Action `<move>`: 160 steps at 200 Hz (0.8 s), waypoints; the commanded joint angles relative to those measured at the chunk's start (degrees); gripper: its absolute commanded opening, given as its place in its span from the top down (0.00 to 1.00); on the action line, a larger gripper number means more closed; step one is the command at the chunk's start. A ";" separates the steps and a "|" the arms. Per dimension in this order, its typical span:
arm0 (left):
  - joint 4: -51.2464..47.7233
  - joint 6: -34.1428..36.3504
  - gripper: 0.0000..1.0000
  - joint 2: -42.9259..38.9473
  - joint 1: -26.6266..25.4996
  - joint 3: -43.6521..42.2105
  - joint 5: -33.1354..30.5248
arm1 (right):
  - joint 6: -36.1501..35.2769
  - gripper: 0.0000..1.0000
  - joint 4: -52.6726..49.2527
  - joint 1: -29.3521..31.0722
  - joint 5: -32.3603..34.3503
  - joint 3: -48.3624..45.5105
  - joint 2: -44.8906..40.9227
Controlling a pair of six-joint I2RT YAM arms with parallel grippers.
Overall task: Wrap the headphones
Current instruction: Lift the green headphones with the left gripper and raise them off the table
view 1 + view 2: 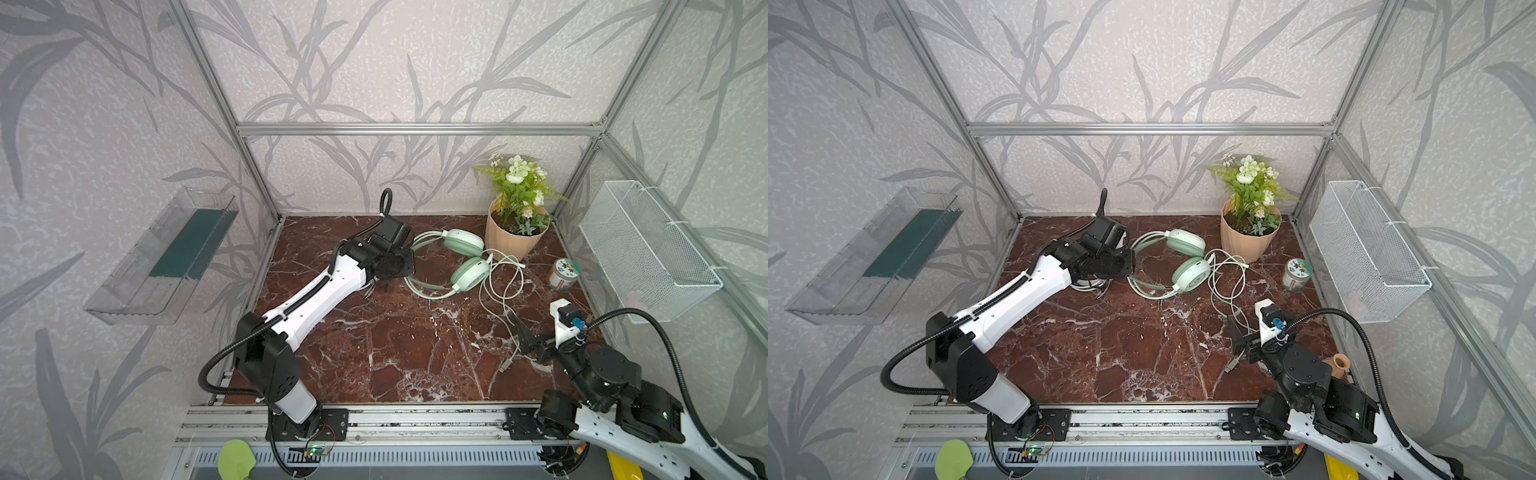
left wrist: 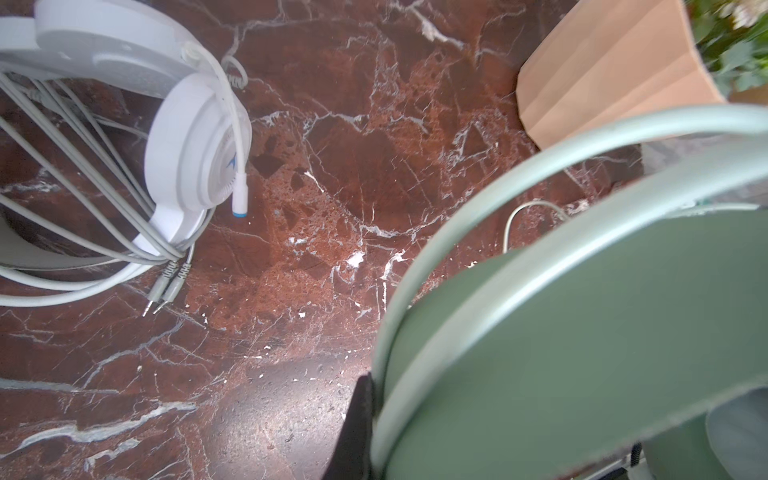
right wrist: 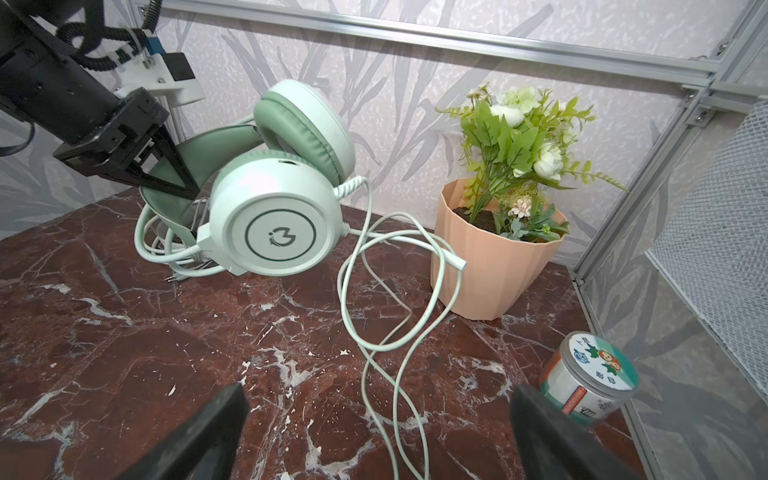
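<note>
The mint green headphones stand tipped up at the back middle of the marble table. My left gripper is shut on their padded headband; one black finger presses its edge. Their pale cable lies in loose loops toward the front right and ends in a plug. My right gripper hangs open low over that cable, which runs between the fingers untouched. The white headphones lie under my left arm, cable bundled round them.
A peach plant pot stands behind the cable loops, and a small lidded jar sits to their right. A white wire basket hangs on the right wall, a clear shelf on the left. A small clay vase stands by my right arm.
</note>
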 commanded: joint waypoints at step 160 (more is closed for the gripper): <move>-11.78 2.71 1.00 -22.37 9.59 10.25 9.06 | 7.00 0.18 20.52 -0.27 -12.03 5.81 14.74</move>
